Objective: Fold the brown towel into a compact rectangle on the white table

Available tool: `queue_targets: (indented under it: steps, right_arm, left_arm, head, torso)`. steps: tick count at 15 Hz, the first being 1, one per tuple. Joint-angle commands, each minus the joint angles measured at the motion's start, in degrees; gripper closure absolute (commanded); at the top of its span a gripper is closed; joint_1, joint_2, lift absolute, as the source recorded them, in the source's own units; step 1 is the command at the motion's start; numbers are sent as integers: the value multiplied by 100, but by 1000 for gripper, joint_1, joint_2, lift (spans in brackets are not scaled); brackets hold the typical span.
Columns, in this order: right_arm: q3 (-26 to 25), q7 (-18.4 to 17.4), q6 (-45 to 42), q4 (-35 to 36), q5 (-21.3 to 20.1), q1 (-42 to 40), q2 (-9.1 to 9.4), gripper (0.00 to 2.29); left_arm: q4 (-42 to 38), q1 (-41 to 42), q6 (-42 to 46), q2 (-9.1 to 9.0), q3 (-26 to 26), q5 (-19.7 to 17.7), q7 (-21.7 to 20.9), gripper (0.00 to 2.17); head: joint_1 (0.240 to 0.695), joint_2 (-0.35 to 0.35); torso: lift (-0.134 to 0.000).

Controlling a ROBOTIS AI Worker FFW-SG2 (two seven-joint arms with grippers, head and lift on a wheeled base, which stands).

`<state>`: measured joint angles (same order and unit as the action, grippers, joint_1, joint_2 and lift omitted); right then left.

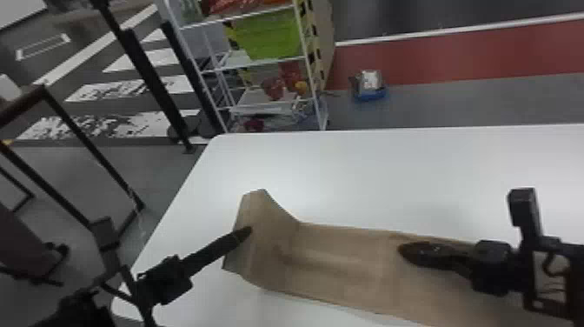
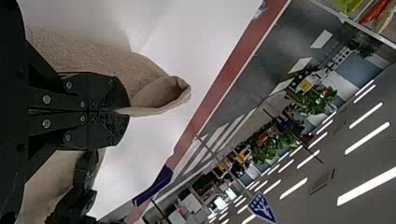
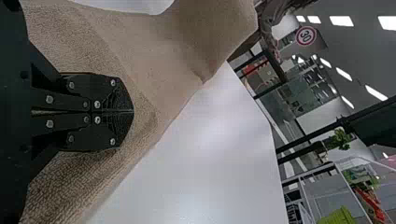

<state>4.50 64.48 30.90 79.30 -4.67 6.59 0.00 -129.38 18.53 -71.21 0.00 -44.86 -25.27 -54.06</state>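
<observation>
White table point(image 1: 369, 174) in the foreground; wire rack point(image 1: 311, 69) on the floor past its far edge. I have the left gripper point(image 1: 247, 231) clenched on the brown towel point(image 1: 339, 261), pinching its edge at the left end, a curled lip of cloth beyond the tips. Right gripper point(image 1: 404, 252) closed, over the towel's right part; contact I cannot tell. Towel spans the table's near side, left end raised, middle creased.
</observation>
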Motion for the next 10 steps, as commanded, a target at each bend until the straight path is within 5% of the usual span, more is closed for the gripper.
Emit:
queue_targets:
  steps: [1, 5, 8, 10]
  right_arm:
    - [33, -32, -158, -63, 27, 61, 5, 1683]
    - [-28, 74, 18, 376, 326, -211, 5, 1663]
    - [-63, 135, 35, 798, 431, -431, 5, 920]
    - [-248, 188, -70, 982, 467, -589, 5, 194]
  left_arm:
    - [0, -7, -100, -15, 57, -118, -52, 1703]
    - [71, -95, -170, -15, 153, -74, -26, 1703]
    - [79, -95, -170, -15, 312, -57, 36, 1703]
    - [97, -43, -170, -15, 637, -39, 194, 1703]
  head:
    - [695, 350]
    - [695, 350]
    - [695, 350]
    - [695, 350]
  torso:
    - [-124]
    - [-124]
    - [-124]
    - [-124]
